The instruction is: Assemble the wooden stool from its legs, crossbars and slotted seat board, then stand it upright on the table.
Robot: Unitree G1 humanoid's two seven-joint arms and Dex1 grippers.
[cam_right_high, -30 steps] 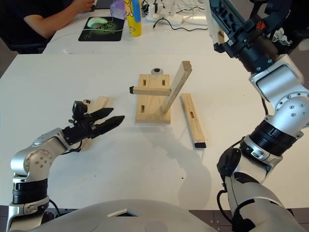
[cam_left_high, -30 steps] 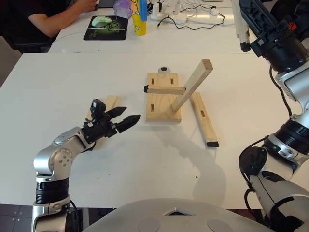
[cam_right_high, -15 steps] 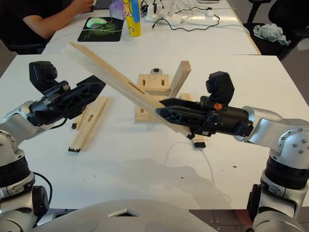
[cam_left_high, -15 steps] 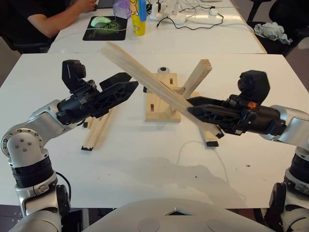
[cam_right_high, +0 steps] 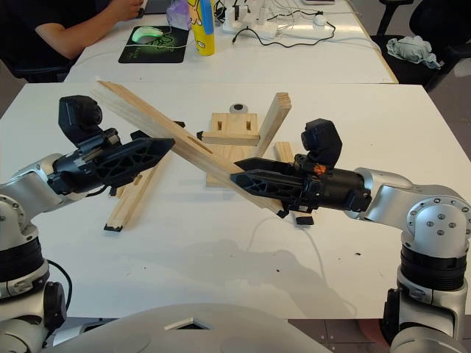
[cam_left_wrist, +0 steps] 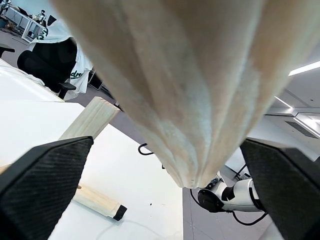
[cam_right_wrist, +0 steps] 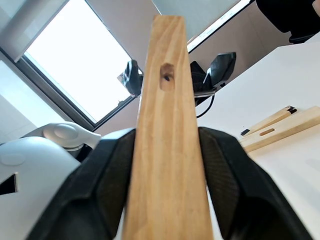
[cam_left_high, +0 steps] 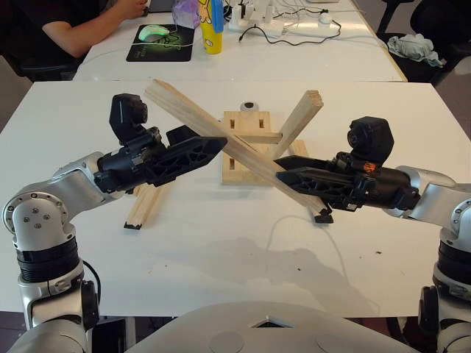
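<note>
White counter (cam_left_high: 221, 250) carries the parts. Above it a long leg (cam_left_high: 188, 110) slants from high toward the far left corner down to the right gripper (cam_left_high: 283, 176), whose jaws are clamped on its lower end. The right wrist view looks straight up its face and shows a small slot (cam_right_wrist: 166, 77). The seat board (cam_left_high: 239, 165) lies flat toward the far edge, with a tilted leg (cam_left_high: 302, 121) standing in it and a crossbar (cam_left_high: 257, 137) across it. A leg and a crossbar lie toward the left edge, and a fourth leg (cam_left_high: 299, 149) lies beneath the right gripper. The left gripper (cam_left_high: 218, 143) has its jaws wide apart. Its wrist view shows the long leg between them, with a gap on either side.
</note>
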